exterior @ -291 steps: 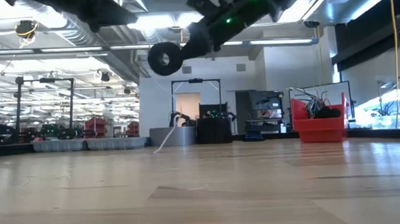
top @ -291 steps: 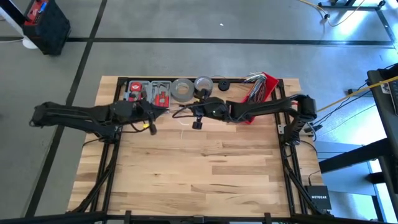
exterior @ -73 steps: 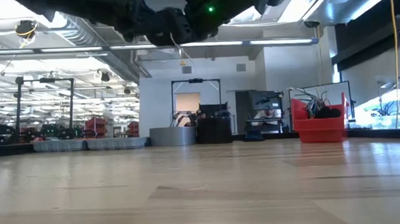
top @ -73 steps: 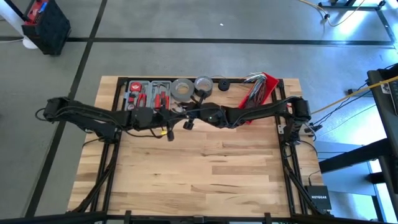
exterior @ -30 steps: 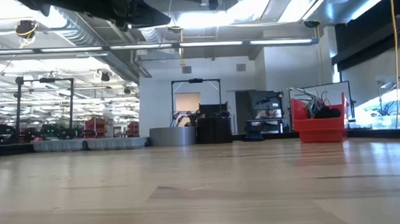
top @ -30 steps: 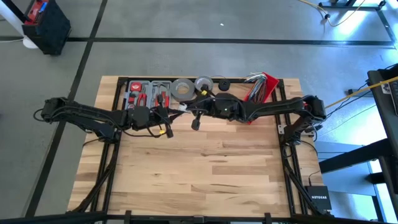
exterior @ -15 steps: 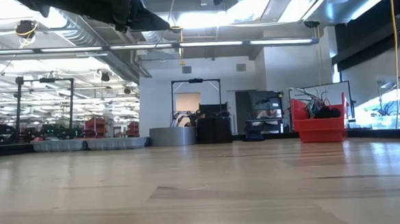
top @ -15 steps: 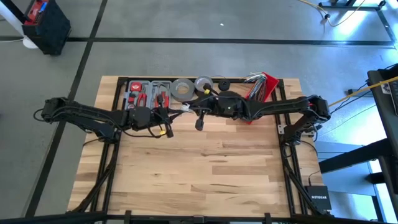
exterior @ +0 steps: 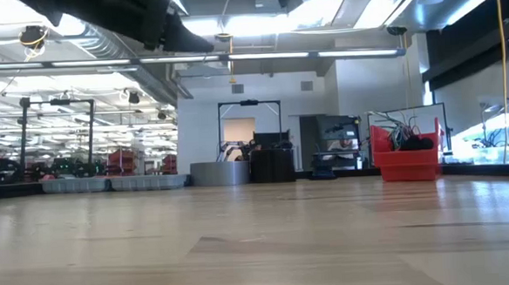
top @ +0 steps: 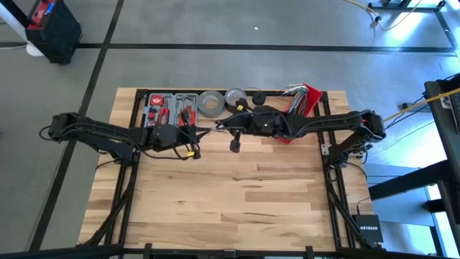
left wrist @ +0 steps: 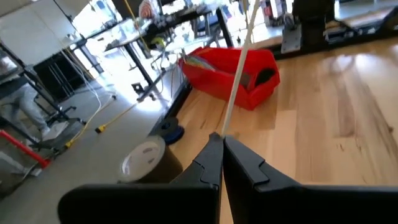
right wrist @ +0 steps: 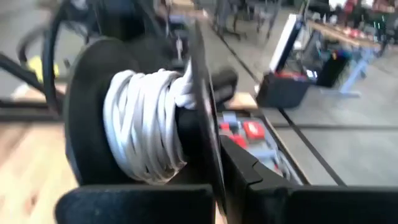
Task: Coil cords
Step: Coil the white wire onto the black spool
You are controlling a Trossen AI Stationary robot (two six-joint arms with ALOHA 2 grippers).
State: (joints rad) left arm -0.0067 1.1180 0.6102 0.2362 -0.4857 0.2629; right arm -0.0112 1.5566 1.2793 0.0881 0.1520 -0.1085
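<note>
Both arms matte black w/ slim jointed links, black cables along them; left gripper (left wrist: 221, 144) fingers (left wrist: 205, 163) flat, angular, black.

A red bin (top: 302, 101) sits at the far right of the wooden table (top: 230, 194). Left of the red bin lie two tape rolls (top: 210, 103) and a grey tool tray (top: 171, 106).

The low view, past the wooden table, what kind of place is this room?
Probably a lab or workshop. Shelving racks line the far side under exposed ceiling ducts, and a red bin of loose wires sits on the table.
</note>
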